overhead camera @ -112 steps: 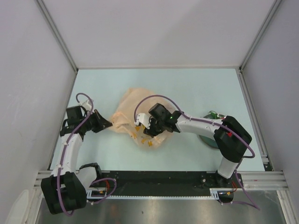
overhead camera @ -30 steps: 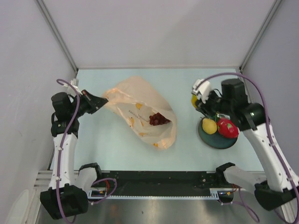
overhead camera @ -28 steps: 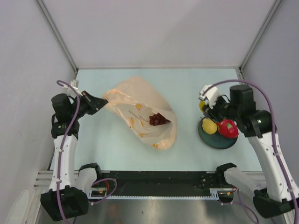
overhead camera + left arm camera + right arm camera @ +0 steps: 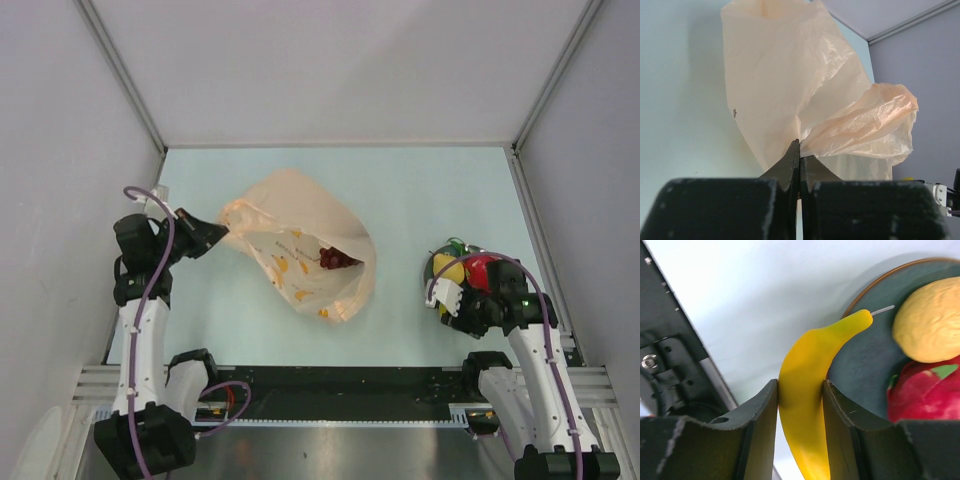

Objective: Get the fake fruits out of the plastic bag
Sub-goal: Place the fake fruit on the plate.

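Inspector: Since a second ago, the right gripper (image 4: 446,294) has swung from the far side of the plate (image 4: 431,268) down to its near-left edge. What is its grip?

Recorder: It is clamped on the banana (image 4: 804,390), whose tip reaches over the plate rim. A yellow fruit (image 4: 927,325) and a red fruit (image 4: 922,397) lie on the plate.

Inspector: And the left gripper (image 4: 799,152)?

Recorder: It is pinched tight on a corner of the plastic bag (image 4: 295,225), which spreads over the middle of the table (image 4: 420,185). A dark red piece (image 4: 338,258) shows inside the bag.
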Available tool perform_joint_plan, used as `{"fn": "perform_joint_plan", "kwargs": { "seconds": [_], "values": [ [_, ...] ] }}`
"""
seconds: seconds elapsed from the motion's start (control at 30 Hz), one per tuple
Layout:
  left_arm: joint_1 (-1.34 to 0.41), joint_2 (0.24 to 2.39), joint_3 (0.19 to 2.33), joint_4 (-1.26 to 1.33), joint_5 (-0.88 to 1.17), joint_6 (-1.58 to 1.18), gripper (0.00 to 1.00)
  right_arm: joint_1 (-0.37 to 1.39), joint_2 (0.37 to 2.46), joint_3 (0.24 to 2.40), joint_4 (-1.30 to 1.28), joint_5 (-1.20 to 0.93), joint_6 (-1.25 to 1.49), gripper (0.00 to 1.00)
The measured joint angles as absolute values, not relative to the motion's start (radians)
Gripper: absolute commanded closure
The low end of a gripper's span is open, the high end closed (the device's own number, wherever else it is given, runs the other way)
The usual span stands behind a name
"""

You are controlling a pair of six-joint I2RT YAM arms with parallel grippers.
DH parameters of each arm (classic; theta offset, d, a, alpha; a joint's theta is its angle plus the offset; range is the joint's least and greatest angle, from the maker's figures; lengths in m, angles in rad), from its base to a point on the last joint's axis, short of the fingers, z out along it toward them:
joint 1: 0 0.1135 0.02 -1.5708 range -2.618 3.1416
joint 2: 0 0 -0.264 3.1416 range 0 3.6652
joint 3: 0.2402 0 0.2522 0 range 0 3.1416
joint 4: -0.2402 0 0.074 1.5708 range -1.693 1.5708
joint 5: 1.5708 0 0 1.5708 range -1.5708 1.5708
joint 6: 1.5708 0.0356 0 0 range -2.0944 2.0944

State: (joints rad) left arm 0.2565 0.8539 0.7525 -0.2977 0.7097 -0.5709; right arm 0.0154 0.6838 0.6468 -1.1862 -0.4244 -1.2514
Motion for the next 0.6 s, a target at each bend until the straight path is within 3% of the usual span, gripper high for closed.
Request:
{"fn": "perform_joint_plan", "kwargs": {
  "seconds": [0.5,0.6],
  "values": [
    [0.283,0.817,0.729,-0.325,0.710,-0.570,1.00,0.012,0.813,0.594,-0.902,-0.435,-1.198,0.92],
    [0.290,0.817,0.729,-0.328,0.710,-0.570,1.00,0.012,0.837,0.591,-0.865,-0.435,-1.177,0.83]
  ]
}}
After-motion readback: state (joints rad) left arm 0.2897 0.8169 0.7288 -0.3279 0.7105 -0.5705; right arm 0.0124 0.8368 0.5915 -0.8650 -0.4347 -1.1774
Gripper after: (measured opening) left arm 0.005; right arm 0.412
